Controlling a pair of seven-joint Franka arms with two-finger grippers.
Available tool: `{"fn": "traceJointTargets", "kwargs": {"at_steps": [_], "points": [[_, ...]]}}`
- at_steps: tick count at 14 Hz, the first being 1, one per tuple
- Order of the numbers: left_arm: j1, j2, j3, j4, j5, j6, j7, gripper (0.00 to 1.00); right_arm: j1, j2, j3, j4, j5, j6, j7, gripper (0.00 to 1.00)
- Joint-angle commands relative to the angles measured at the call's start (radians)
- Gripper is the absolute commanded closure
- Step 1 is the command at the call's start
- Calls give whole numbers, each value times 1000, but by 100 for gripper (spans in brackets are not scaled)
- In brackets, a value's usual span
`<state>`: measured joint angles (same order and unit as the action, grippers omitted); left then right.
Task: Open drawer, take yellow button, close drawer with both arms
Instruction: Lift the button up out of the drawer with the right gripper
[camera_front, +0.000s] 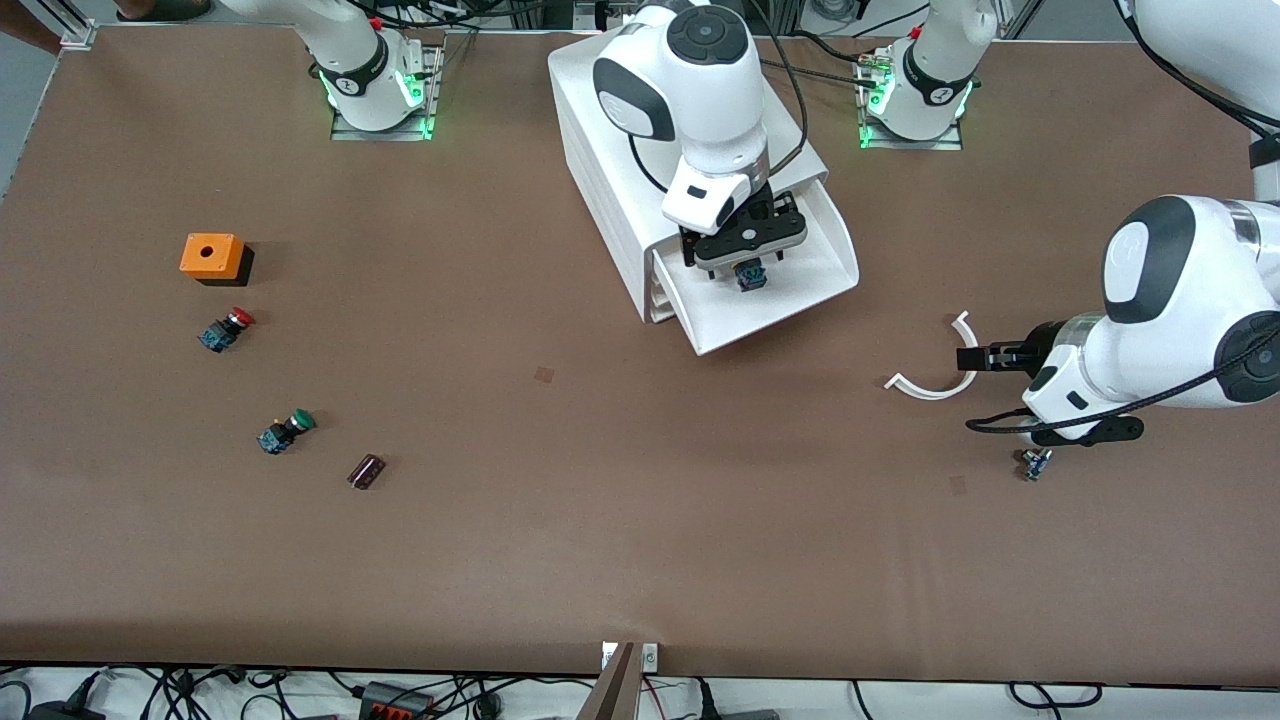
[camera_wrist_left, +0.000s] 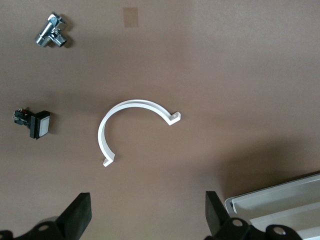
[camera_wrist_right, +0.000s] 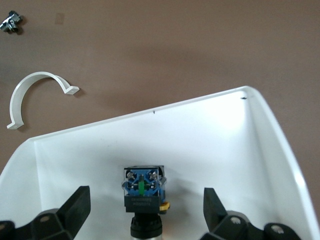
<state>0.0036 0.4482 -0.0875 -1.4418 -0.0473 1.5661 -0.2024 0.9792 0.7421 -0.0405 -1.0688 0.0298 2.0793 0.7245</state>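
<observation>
Now we are at the taking step: the drawer (camera_front: 790, 290) stands pulled out of the cabinet (camera_front: 610, 170), and our right end effector (camera_front: 748, 272) hangs over it, fingers spread wide astride the button (camera_wrist_right: 144, 187) lying in the tray. Next, we judge, it must descend and close. Our left end effector (camera_front: 968, 358) waits, wide too, above the worktop (camera_front: 600, 500).

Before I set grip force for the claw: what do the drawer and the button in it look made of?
The drawer: seemingly glossy white plastic, thin smooth walls catching the light. The button: likely hard plastic, with a blue and black body, an orange-yellow cap edge and small metal-looking screw terminals. The right claw hangs open over it.
</observation>
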Motion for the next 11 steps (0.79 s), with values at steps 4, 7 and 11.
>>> {"fn": "traceJointTargets", "kwargs": {"at_steps": [4, 7, 11], "points": [[-5, -36, -6, -40, 27, 15, -35, 0, 19, 56, -10, 43, -16, 38, 27, 0], [-7, -34, -6, -40, 27, 15, -37, 0, 19, 69, -10, 43, -16, 59, 26, 0], [-7, -34, -6, -40, 26, 12, -37, 0, 21, 71, -9, 41, -14, 59, 18, 42]]}}
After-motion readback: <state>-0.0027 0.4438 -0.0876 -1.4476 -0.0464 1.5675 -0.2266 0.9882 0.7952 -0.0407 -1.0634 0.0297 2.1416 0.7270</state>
